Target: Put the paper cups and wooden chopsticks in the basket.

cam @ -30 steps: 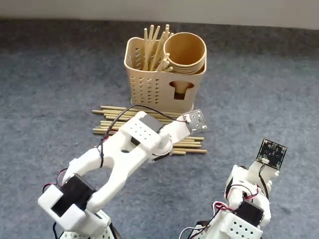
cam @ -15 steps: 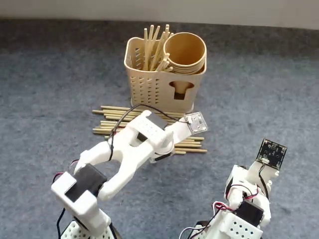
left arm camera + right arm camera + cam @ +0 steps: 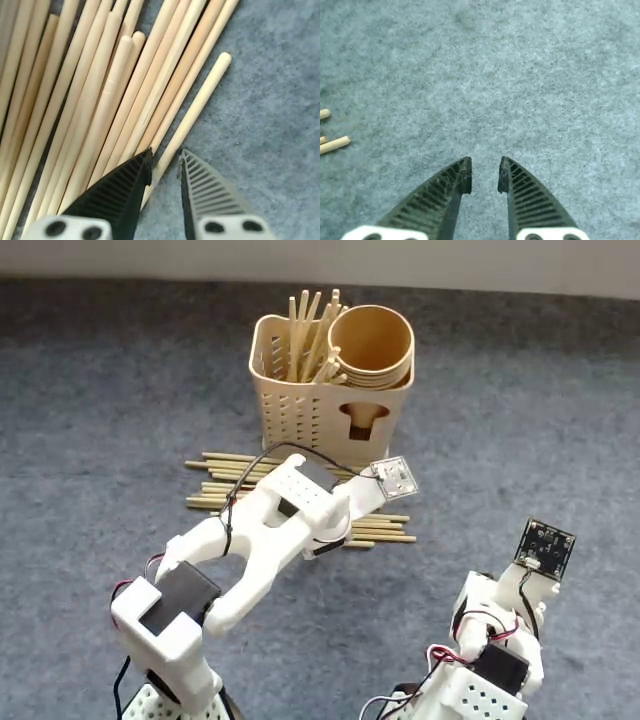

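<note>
The cream slotted basket (image 3: 310, 420) stands at the far middle of the carpet. In it are nested paper cups (image 3: 372, 340) and several upright wooden chopsticks (image 3: 305, 335). More chopsticks (image 3: 225, 480) lie in a flat pile just in front of the basket. The left arm (image 3: 290, 510) is bent over the right end of that pile. My left gripper (image 3: 165, 156) is low over the carpet and slightly open, its black fingers astride the end of the outermost chopstick (image 3: 195, 112). My right gripper (image 3: 484, 167) hangs slightly open over bare carpet with nothing between its fingers.
Grey carpet (image 3: 530, 420) covers the whole table. The right arm (image 3: 500, 630) stays folded at the near right. Three chopstick ends (image 3: 334, 144) poke in at the edge of the right wrist view.
The left arm's shoulder and elbow have swung to the right and its wrist has edged slightly farther over the pile. The right arm has kept still.
</note>
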